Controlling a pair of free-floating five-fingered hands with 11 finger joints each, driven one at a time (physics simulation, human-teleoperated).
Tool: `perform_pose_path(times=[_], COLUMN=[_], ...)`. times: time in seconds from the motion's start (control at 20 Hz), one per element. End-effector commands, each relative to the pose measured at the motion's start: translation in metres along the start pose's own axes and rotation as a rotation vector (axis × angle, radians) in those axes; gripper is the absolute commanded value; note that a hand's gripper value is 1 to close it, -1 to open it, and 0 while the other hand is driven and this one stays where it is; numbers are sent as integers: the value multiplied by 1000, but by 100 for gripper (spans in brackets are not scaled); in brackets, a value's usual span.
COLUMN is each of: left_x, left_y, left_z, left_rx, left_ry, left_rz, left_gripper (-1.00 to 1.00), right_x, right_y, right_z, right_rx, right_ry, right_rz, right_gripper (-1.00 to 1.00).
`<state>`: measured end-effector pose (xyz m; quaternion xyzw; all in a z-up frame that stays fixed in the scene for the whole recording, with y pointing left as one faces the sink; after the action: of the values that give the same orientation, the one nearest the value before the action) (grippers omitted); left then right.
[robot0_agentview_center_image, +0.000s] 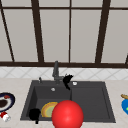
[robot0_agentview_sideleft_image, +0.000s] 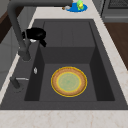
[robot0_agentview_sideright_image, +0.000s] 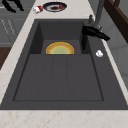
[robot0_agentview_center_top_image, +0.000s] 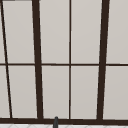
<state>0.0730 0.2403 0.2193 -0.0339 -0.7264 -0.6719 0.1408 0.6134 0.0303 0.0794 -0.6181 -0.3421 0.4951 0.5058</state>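
Faucet (robot0_agentview_center_image: 56, 71) is standing at the sink's (robot0_agentview_center_image: 100, 110) back rim, and the right hand (robot0_agentview_center_image: 67, 80) is hovering just at its four o'clock, fingers relaxed and drooping, grasping nothing. Left hand (robot0_agentview_center_image: 34, 114) is hanging at the plate's (robot0_agentview_center_image: 48, 109) eight o'clock; its fingers are unreadable.

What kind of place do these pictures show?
Most likely a kitchen, simulated. A dark sink is set in a pale counter, with a tap behind it and a yellow plate in the basin. A large window is above the sink.
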Motion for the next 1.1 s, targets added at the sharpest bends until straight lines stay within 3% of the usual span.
perform_pose_path(times=[0.0, 0.65, 1.05], left_x=[0, 0, 0], left_y=[0, 0, 0], left_z=[0, 0, 0], left_rx=[0, 0, 0], left_ry=[0, 0, 0], left_rz=[0, 0, 0], left_gripper=[0, 0, 0], right_x=[13, -3, -6], right_y=[9, 29, 25], right_z=[3, 0, -1], right_rx=[-36, -224, -218], right_ry=[-108, -157, -204], right_rz=[8, -21, -45], right_gripper=[-100, -100, -100])
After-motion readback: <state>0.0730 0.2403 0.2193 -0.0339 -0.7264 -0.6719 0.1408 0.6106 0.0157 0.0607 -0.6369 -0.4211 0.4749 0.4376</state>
